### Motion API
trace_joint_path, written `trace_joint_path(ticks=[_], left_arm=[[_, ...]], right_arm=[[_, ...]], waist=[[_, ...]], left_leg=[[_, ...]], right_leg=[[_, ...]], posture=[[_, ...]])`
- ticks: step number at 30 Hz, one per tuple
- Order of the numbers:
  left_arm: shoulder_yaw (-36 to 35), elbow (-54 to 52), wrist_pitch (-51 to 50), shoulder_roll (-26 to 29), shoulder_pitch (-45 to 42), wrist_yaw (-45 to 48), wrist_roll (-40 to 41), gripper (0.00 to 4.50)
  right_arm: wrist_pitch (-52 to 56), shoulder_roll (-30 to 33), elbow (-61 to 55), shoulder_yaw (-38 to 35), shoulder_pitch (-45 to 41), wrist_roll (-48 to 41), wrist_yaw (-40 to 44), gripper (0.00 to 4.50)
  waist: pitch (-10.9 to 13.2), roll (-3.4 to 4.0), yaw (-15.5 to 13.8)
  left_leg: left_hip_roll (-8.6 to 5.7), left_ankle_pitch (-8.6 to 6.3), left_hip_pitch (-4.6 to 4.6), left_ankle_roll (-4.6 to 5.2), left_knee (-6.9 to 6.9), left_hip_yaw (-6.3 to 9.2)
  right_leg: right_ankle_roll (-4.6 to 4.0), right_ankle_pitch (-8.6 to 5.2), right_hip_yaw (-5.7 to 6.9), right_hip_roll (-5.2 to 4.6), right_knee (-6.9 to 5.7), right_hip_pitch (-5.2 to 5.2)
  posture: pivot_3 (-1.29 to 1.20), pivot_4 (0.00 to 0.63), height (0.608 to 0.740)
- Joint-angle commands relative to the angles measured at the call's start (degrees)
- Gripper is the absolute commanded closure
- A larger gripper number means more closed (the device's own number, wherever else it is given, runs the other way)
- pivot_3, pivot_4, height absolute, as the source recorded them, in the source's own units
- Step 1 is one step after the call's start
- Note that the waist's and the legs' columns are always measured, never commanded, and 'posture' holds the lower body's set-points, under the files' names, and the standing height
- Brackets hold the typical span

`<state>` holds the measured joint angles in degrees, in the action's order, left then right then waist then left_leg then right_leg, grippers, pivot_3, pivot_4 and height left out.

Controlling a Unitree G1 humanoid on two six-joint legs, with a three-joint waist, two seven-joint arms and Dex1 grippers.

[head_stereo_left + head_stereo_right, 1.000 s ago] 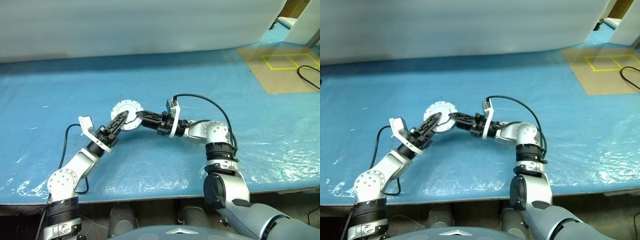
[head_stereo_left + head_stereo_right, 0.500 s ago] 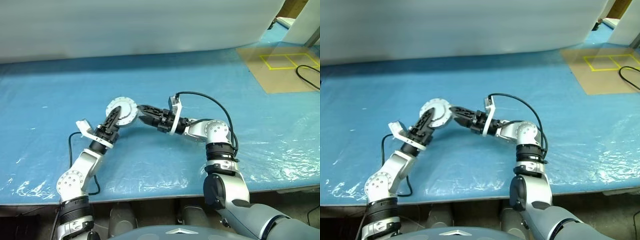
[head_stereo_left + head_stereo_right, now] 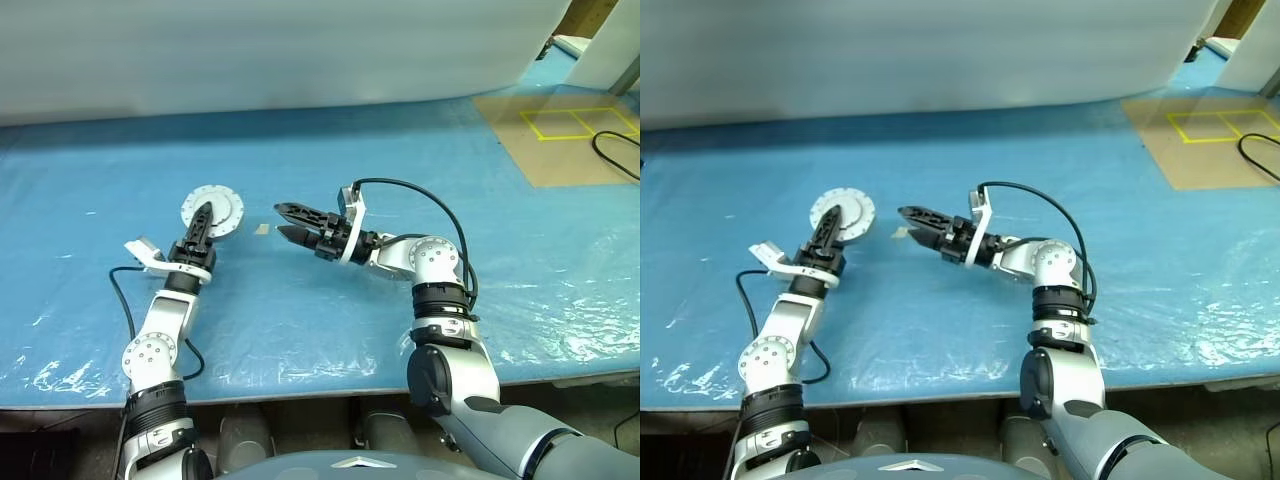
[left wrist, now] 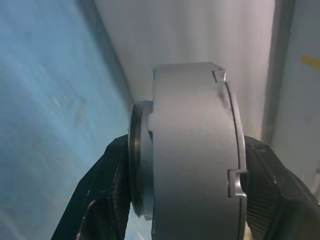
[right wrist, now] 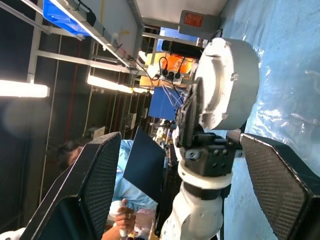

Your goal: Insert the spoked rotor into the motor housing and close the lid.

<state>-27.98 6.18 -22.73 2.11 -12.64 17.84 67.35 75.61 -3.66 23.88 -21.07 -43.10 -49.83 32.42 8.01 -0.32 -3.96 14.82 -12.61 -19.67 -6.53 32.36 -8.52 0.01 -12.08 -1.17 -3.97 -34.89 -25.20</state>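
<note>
Left gripper: moved away to the robot's left, carrying the round silver motor housing clamped between its jaws; earlier it met the other gripper at mid-counter, now the 2 are well apart.

Right gripper: earlier its fingertips touched the housing together with the left; now off it, jaws spread and holding nothing, pointing toward the left arm.

Small pale scrap: now uncovered on the blue counter, between the 2 grippers, just beyond the right fingertips.

Motor housing matt grey metal; table cover glossy blue plastic.
</note>
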Motion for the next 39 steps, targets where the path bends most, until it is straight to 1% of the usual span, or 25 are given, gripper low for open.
trace_joint_path(ticks=[1, 3, 8, 15, 21, 25, 26, 27, 30, 35, 39], left_arm=[[-0.7, 2.1, 6.9, 0.9, -3.6, 4.0, -5.0, 1.86], [-1.4, 5.5, 10.3, 1.6, -5.4, 5.0, -7.8, 1.86], [-2.2, 16.2, 19.8, 5.1, -10.5, 5.6, -17.1, 1.86], [-3.4, 28.4, 24.9, 8.3, -13.9, 5.4, -23.1, 1.86], [-4.4, 32.1, 27.2, 8.6, -14.3, 4.0, -25.6, 1.86], [-4.7, 33.3, 29.1, 8.7, -13.9, 1.2, -27.5, 1.86], [-4.9, 33.8, 29.7, 8.7, -13.9, 0.5, -27.9, 1.26], [-5.0, 34.2, 30.8, 8.8, -13.9, -0.6, -28.7, 1.03], [-5.8, 35.6, 35.8, 9.3, -14.1, -5.4, -31.5, 0.08], [-6.2, 37.2, 46.5, 10.7, -14.7, -15.9, -38.8, 0.03], [-5.0, 38.1, 50.3, 12.4, -14.4, -22.7, -44.8, 0.03]], right_arm=[[0.1, -0.2, -2.3, 0.7, -0.1, -2.2, 0.9, 0.49], [0.1, -0.1, -2.6, 0.9, 0.0, -2.4, 1.1, 0.49], [0.2, 0.0, -3.8, 1.6, 0.8, -2.7, 1.0, 0.49], [0.2, 0.2, -5.0, 2.0, 1.4, -3.1, 0.7, 0.49], [-0.2, 0.6, -4.9, 2.5, 1.5, -3.1, 0.6, 0.49], [-0.6, 0.6, -4.8, 3.1, 1.6, -2.8, 0.8, 0.49], [-0.7, 0.6, -4.7, 3.3, 1.6, -2.7, 0.9, 0.45], [-0.8, 0.7, -4.7, 3.5, 1.7, -2.7, 1.0, 0.45], [-1.0, 0.8, -4.8, 4.1, 1.8, -2.6, 1.1, 0.45], [-1.5, 1.1, -4.9, 4.9, 2.2, -2.7, 1.3, 0.45], [-1.9, 1.3, -5.4, 5.9, 2.7, -2.6, 1.6, 0.45]], waist=[[0.0, -0.04, 0.0], [0.1, -0.13, -0.1], [0.1, -0.23, -0.2], [0.1, -0.25, -0.2], [0.1, -0.25, -0.1], [0.1, -0.25, 0.1], [0.1, -0.24, 0.2], [0.1, -0.24, 0.2], [0.1, -0.23, 0.3], [0.1, -0.24, 0.7], [0.1, -0.25, 0.3]], left_leg=[[0.00, 0.00, 0.00, 0.01, 0.00, 0.00], [0.00, 0.01, 0.00, 0.01, 0.00, 0.02], [0.00, 0.02, 0.02, 0.03, 0.09, 0.04], [0.00, 0.02, 0.02, 0.03, 0.10, 0.04], [-0.01, -0.11, 0.14, -0.17, 0.33, 0.04], [-0.03, -0.11, 0.27, -0.18, 0.43, 0.02], [-0.03, -0.11, 0.35, -0.18, 0.43, 0.00], [-0.03, -0.11, 0.42, -0.18, 0.43, -0.01], [-0.07, -0.11, 0.51, -0.18, 0.42, -0.03], [-0.07, -0.11, 0.43, -0.18, 0.38, -0.01], [-0.07, -0.11, 0.38, -0.18, 0.33, 0.04]], right_leg=[[0.01, 0.01, 0.00, 0.00, 0.00, 0.00], [0.02, 0.01, 0.02, 0.00, 0.00, 0.00], [0.04, 0.03, 0.02, -0.01, -0.05, 0.01], [0.05, 0.04, 0.02, 0.00, -0.16, 0.01], [0.03, 0.03, -0.02, -0.07, -0.54, 0.04], [0.01, 0.02, -0.10, -0.19, -0.56, 0.11], [-0.01, 0.02, -0.15, -0.18, -0.57, 0.14], [-0.04, 0.00, -0.18, -0.18, -0.59, 0.17], [-0.12, -0.05, -0.24, -0.18, -0.62, 0.20], [0.00, 0.03, -0.21, -0.18, -0.53, 0.19], [0.02, 0.03, -0.16, -0.18, -0.42, 0.16]], posture=[[0.00, 0.150, 0.740], [0.00, 0.150, 0.740], [0.00, 0.150, 0.740], [0.00, 0.150, 0.740], [0.00, 0.150, 0.740], [0.00, 0.150, 0.740], [0.00, 0.150, 0.740], [0.00, 0.150, 0.740], [0.00, 0.150, 0.740], [0.00, 0.150, 0.740], [0.00, 0.150, 0.740]])
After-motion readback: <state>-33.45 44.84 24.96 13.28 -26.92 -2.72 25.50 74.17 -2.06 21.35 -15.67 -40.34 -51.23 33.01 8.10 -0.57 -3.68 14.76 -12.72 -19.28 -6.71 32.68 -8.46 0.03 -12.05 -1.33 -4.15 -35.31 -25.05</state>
